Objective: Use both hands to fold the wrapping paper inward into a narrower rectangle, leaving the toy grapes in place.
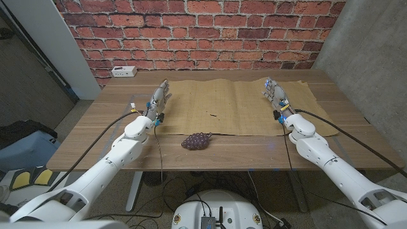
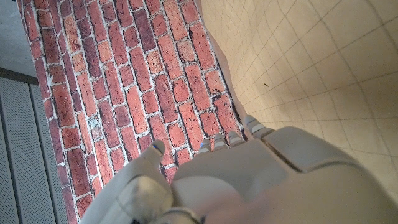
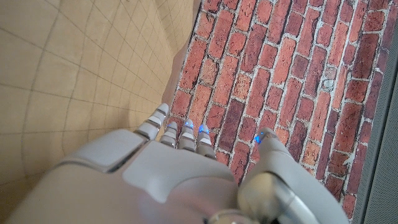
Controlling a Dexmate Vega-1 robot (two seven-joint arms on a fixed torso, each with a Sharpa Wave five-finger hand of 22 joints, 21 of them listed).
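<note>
Head view: the wrapping paper (image 1: 235, 105) is seen spread on the wooden bench (image 1: 95, 137), a wide tan sheet with creases, its far edge near the brick wall (image 1: 203, 32). The toy grapes (image 1: 196, 141) lie on bare wood just off the sheet's near edge, about mid-width, apart from both hands. The left hand (image 1: 159, 98) is placed at the sheet's left edge and the right hand (image 1: 275, 94) over the sheet near its right end, fingers reaching toward the wall. Neither hand pinches the paper.

Left wrist view: the back of the left hand (image 2: 249, 180) is shown close up, with the fingers (image 2: 252, 127) extended side by side and the thumb set apart. A faint grid is visible on the paper (image 2: 311, 62) — not resolved from the head camera. Nothing is seen held.

Right wrist view: the right hand (image 3: 168, 180) is shown likewise, fingers (image 3: 160, 118) extended with blue-lit tips, thumb apart, gridded paper (image 3: 74, 62) beside it. No grasp is visible.

Surroundings: a white power strip (image 1: 123, 71) rests at the bench's far left corner. Grey concrete is seen right of the brick — a pale panel to its left. Dark cables run along both arms.
</note>
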